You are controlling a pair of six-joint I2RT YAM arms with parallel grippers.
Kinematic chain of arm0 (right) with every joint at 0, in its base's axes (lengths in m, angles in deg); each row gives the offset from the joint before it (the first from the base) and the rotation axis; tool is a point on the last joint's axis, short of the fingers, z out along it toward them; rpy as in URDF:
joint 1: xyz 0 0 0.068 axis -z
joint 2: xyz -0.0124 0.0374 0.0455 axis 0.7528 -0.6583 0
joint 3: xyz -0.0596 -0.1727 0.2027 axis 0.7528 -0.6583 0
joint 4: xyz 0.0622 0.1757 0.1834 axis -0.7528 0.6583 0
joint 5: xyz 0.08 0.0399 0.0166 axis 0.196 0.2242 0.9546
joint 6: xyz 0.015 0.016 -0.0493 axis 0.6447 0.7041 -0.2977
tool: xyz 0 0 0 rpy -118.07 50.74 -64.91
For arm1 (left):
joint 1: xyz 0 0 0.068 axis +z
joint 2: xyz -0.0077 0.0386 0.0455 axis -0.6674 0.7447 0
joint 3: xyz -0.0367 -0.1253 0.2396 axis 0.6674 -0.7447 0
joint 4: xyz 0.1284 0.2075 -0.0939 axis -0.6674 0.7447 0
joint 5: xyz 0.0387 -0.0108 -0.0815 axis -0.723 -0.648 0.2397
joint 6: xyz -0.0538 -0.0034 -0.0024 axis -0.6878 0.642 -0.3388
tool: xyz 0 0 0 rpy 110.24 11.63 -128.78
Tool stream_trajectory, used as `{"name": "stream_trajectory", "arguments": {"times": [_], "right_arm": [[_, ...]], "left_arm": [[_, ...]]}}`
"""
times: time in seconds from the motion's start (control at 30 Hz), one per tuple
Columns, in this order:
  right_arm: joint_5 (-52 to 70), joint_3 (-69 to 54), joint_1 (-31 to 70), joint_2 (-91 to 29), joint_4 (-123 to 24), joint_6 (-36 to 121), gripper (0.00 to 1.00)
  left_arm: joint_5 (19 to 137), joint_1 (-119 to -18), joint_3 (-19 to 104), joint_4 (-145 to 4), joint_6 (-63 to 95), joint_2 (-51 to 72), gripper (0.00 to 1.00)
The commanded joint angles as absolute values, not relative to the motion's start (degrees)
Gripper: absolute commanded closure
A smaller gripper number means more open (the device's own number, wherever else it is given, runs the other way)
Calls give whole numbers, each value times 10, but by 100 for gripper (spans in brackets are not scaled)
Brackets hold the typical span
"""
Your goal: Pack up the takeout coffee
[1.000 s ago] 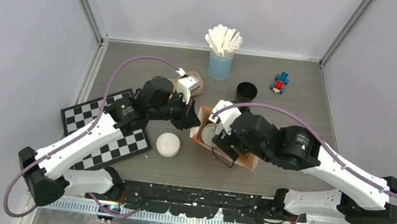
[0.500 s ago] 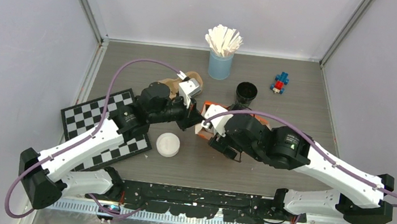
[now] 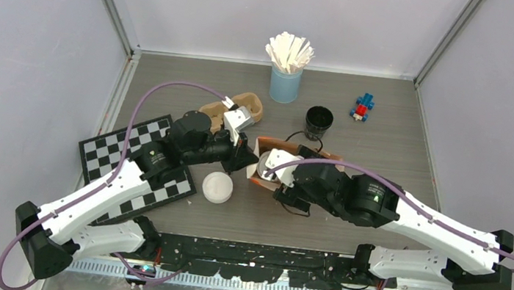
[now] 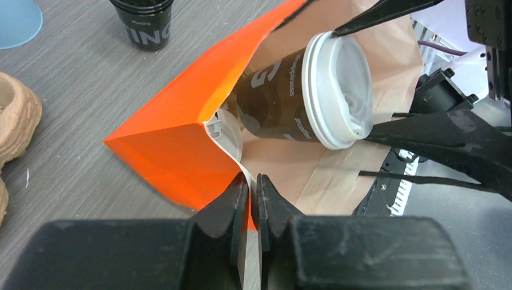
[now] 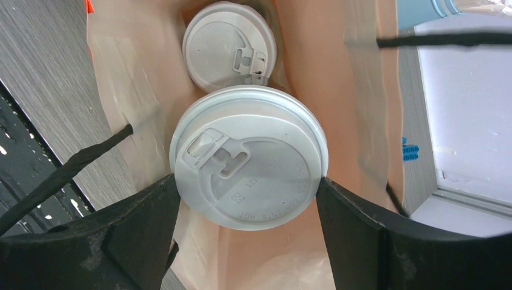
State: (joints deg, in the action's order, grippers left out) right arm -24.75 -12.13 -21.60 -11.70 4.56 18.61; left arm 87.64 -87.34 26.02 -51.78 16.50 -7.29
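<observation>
Bag status: orange paper bag (image 4: 175, 145) sits mid-table, its mouth turned toward the right arm. Left gripper (image 4: 252, 181) has its fingers almost together on the bag's near edge and appears to pinch it, though the contact is partly hidden. Right gripper (image 5: 246, 181) is inside the mouth, fingers (image 5: 145, 223) spread wide and pressed against both sides of the white lid of a lidded cup (image 5: 250, 163). Second lidded cup (image 5: 228, 45) lies deeper, just behind the first. Bag walls run close along both fingers, leaving little sideways room. Outside, an open black cup (image 3: 318, 119) stands near the bag's far edge, and a loose white lid (image 3: 218, 187) lies just left.
</observation>
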Motion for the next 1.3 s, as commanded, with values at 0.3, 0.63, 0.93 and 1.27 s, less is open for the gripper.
{"name": "stream_trajectory", "arguments": {"times": [0.3, 0.63, 0.93, 1.27], "right_arm": [[-210, -131, -218, -117, 13, 151, 16], [-215, -151, -218, -128, -27, 125, 15], [-235, -120, -218, -86, 59, 61, 14], [-241, -109, -218, -89, 147, 28, 13]], "left_arm": [[883, -874, 275, -444, 124, -78, 59], [862, -874, 259, -442, 109, -85, 57], [886, -874, 224, -505, 164, -117, 95], [906, -874, 183, -575, 219, -129, 95]]}}
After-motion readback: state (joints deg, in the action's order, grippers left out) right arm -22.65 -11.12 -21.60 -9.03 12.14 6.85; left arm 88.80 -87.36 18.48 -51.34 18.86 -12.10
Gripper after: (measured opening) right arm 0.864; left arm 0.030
